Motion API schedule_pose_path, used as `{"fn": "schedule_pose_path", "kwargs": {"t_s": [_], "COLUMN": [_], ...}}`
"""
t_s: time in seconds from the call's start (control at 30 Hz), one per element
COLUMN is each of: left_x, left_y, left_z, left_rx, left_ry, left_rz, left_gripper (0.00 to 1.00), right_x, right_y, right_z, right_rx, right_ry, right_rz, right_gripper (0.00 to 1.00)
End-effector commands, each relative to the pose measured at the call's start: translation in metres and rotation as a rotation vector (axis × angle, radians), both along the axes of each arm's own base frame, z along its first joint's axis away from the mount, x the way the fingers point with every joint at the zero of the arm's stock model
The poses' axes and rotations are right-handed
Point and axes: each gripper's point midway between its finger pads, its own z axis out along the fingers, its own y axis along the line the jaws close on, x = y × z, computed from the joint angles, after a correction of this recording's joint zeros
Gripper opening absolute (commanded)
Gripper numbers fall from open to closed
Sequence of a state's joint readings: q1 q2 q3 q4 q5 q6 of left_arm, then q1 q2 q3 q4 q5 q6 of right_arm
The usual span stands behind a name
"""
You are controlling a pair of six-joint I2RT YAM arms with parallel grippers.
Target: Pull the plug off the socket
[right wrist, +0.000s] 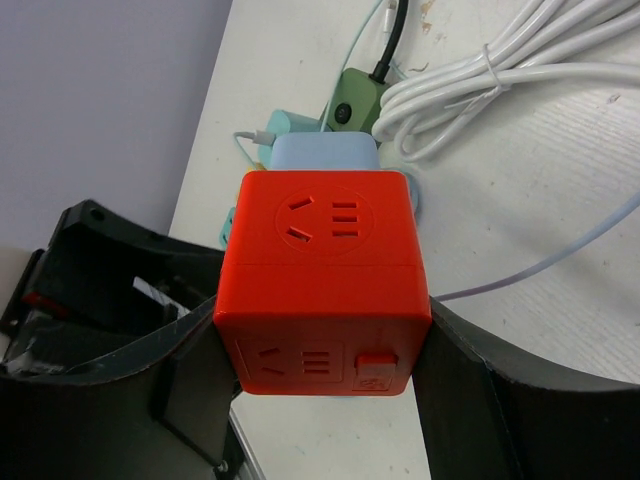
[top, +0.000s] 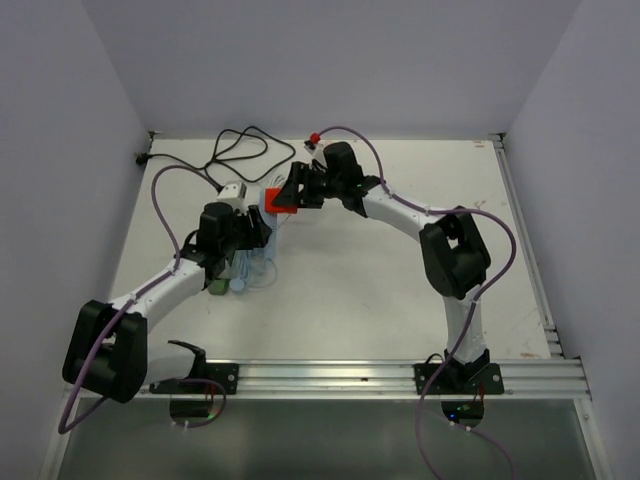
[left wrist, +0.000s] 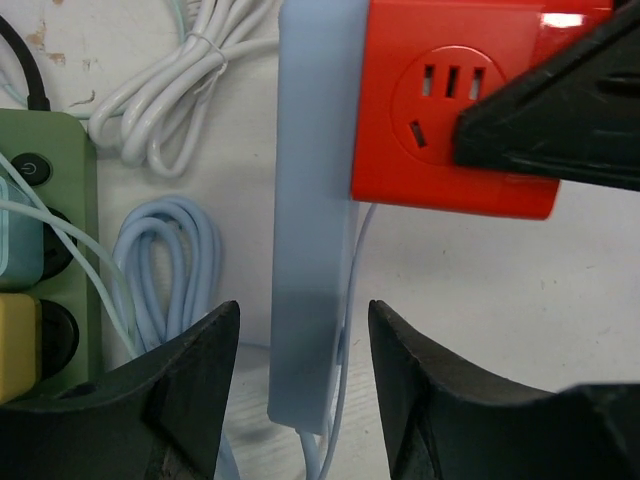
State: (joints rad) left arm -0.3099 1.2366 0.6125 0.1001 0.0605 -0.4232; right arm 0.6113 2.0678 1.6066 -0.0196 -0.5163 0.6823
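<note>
The socket is a red cube [right wrist: 325, 270] [top: 272, 197] with outlets on its faces. My right gripper [right wrist: 325, 330] [top: 292, 188] is shut on it, one finger pressed to each side. The plug is a long light-blue block [left wrist: 315, 200] [right wrist: 325, 152] seated against the cube's [left wrist: 450, 110] side, with a thin pale cable leaving its lower end. In the left wrist view my left gripper [left wrist: 303, 310] [top: 252, 230] straddles that lower end. It is open, with a gap between each finger and the block.
A green power strip [left wrist: 50, 250] [right wrist: 355, 100] with yellow and teal plugs lies left of the blue block. A coiled white cable [left wrist: 190, 90] [right wrist: 480, 90] and a light-blue cable coil [left wrist: 170, 260] lie beside it. A black cable [top: 240, 145] loops at the table's far side.
</note>
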Motion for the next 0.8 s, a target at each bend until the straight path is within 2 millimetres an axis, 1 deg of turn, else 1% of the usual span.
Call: {"fn": "schedule_pose_path", "kwargs": {"t_s": [0.0,0.1,0.13,0.23,0.27,0.33,0.37,0.43,0.47,0.57,0.63,0.67,0.7,0.73,0.77], "left_x": [0.03,0.037,0.039,0.043,0.045,0.044,0.045,0.043,0.044,0.045,0.046,0.048,0.049,0.051,0.054], "left_y": [-0.001,-0.003,-0.004,-0.008,-0.01,-0.015,-0.016,-0.019,-0.02,-0.023,-0.023,-0.023,-0.021,-0.021,-0.021], "left_z": [0.028,0.026,0.028,0.03,0.032,0.032,0.033,0.03,0.03,0.024,0.021,0.016,0.013,0.013,0.006], "left_rx": [0.02,0.027,0.024,0.015,0.009,-0.012,-0.019,-0.031,-0.035,-0.045,-0.055,-0.054,-0.057,-0.055,-0.054], "left_ry": [-0.123,-0.118,-0.121,-0.128,-0.135,-0.135,-0.143,-0.137,-0.138,-0.116,-0.093,-0.072,-0.056,-0.038,-0.014], "left_rz": [0.024,0.021,0.021,0.009,0.002,-0.017,-0.02,-0.03,-0.034,-0.039,-0.023,-0.014,0.007,0.017,0.026], "left_gripper": [0.59,0.6,0.61,0.58,0.53,0.48,0.42,0.34,0.25,0.1,0.09,0.05,0.03,0.02,0.0], "right_x": [-0.024,-0.029,-0.031,-0.034,-0.035,-0.034,-0.034,-0.033,-0.031,-0.026,-0.02,-0.019,-0.016,-0.013,-0.012], "right_y": [0.007,0.007,0.006,0.004,0.004,0.001,0.001,0.0,-0.001,-0.005,-0.009,-0.012,-0.015,-0.019,-0.023], "right_z": [0.101,0.102,0.105,0.108,0.108,0.106,0.105,0.103,0.101,0.09,0.082,0.079,0.077,0.07,0.069], "right_rx": [0.209,0.22,0.225,0.233,0.234,0.236,0.235,0.235,0.232,0.197,0.155,0.135,0.112,0.083,0.065], "right_ry": [-0.128,-0.122,-0.126,-0.129,-0.127,-0.121,-0.12,-0.115,-0.112,-0.108,-0.14,-0.14,-0.163,-0.17,-0.175], "right_rz": [0.112,0.138,0.143,0.156,0.161,0.157,0.157,0.156,0.151,0.126,0.097,0.084,0.071,0.042,0.025], "right_gripper": [0.26,0.26,0.26,0.25,0.26,0.25,0.25,0.25,0.25,0.24,0.23,0.23,0.23,0.23,0.22]}}
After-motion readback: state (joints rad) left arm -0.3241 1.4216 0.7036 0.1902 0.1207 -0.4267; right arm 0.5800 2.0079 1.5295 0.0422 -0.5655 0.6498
